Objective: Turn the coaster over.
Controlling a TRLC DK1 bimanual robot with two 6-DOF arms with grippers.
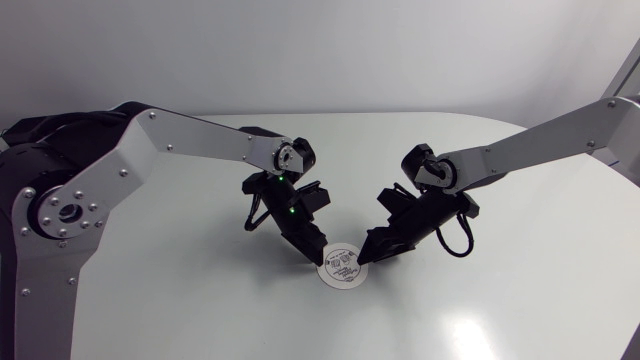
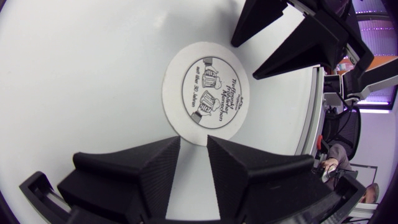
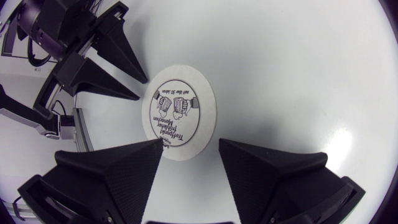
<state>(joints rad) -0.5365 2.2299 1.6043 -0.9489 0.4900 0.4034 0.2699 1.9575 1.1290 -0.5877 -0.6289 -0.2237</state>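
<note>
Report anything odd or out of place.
Nothing stands out. The round white cardboard coaster lies flat on the white table, printed face up, uncreased, with the left tool barely open and right tool open at opposite edges.

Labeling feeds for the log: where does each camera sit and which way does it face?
Head view: fixed above the table, looking down; left arm and right arm enter from the sides.
Left wrist view: on left arm's last link, facing down at the coaster ahead of its barely open left end effector; right end effector beyond.
Right wrist view: on right arm's last link, facing the coaster from the opposite side; own fingers open.
Shared: all three show the coaster and both end effectors.
</note>
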